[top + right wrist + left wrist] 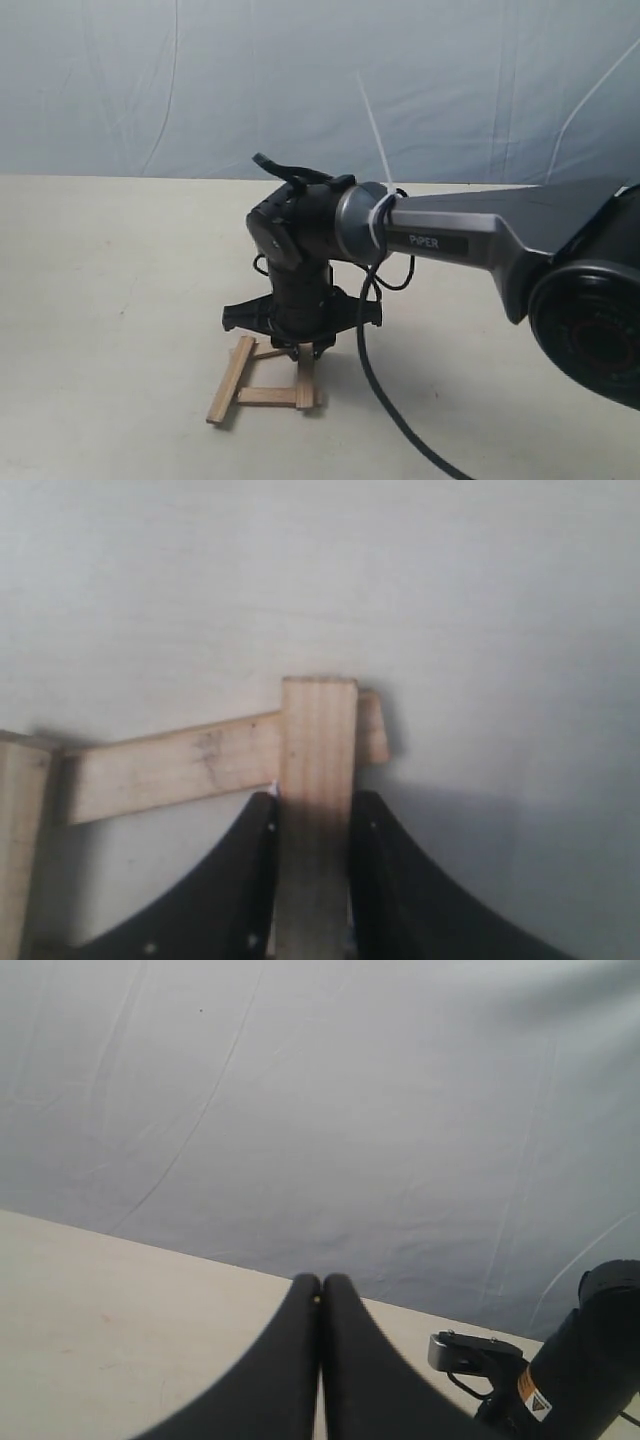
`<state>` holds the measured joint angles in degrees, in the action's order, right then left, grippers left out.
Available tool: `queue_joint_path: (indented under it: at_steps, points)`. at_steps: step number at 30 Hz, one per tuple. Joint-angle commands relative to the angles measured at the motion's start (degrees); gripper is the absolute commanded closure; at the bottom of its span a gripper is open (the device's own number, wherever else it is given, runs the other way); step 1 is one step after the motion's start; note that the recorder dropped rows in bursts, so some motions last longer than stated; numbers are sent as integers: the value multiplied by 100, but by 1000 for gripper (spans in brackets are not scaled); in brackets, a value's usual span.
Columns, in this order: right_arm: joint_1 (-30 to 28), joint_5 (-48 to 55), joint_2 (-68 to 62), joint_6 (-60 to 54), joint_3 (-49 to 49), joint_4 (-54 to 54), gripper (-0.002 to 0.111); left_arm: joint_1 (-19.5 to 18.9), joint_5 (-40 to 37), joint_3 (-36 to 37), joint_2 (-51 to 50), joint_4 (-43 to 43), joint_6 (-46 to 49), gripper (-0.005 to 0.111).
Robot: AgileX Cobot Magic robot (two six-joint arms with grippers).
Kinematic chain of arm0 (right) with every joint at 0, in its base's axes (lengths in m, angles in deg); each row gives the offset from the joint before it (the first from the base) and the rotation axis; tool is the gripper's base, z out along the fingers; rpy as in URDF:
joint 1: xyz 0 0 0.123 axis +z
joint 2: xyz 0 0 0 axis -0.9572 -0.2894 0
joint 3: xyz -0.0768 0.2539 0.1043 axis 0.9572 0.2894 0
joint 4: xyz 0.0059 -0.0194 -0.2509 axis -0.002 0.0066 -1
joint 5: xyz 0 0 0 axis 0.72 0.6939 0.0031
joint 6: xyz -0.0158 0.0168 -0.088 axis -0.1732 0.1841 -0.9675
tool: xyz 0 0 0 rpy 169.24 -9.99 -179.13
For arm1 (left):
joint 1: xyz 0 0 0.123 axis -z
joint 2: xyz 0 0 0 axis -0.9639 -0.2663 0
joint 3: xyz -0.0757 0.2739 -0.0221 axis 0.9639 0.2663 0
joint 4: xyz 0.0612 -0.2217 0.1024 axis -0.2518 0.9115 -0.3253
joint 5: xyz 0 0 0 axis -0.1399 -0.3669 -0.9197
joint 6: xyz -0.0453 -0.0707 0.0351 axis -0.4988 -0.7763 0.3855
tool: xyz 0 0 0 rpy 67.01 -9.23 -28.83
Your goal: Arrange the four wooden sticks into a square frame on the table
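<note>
On the table (100,300) the four wooden sticks form a rough square frame (268,378). A long left slat (230,378), a front slat (268,396) and a right slat (305,380) show; the far slat (270,353) is partly hidden under the arm. My right gripper (305,348) reaches down over the right slat. In the right wrist view that gripper (315,800) is shut on this slat (318,740), whose end overlaps another slat (170,765). My left gripper (321,1285) is shut and empty, raised above the table (100,1320), far from the sticks.
A blue-grey cloth backdrop (300,80) hangs behind the table. The right arm's black cable (375,390) trails over the table just right of the frame. Part of the right arm (590,1360) shows in the left wrist view.
</note>
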<state>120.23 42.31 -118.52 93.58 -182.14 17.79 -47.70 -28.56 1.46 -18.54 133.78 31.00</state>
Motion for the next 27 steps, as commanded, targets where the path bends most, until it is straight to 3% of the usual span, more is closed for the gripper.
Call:
queue_joint_path:
  at_steps: [1,20,22,25,27]
  points:
    - [-288,11,61,-618,9,194,109,2,-9,30,28,29,19,107]
    - [-1140,-653,61,-1499,-220,233,109,2,-9,30,28,29,19,107]
    - [-1189,-933,50,-1574,-220,238,99,2,-9,30,28,29,19,107]
    - [-1298,-927,-80,-1573,-339,260,68,2,-9,30,28,29,19,107]
    - [-1321,-878,-132,-1573,-448,243,60,2,-9,30,28,29,19,107]
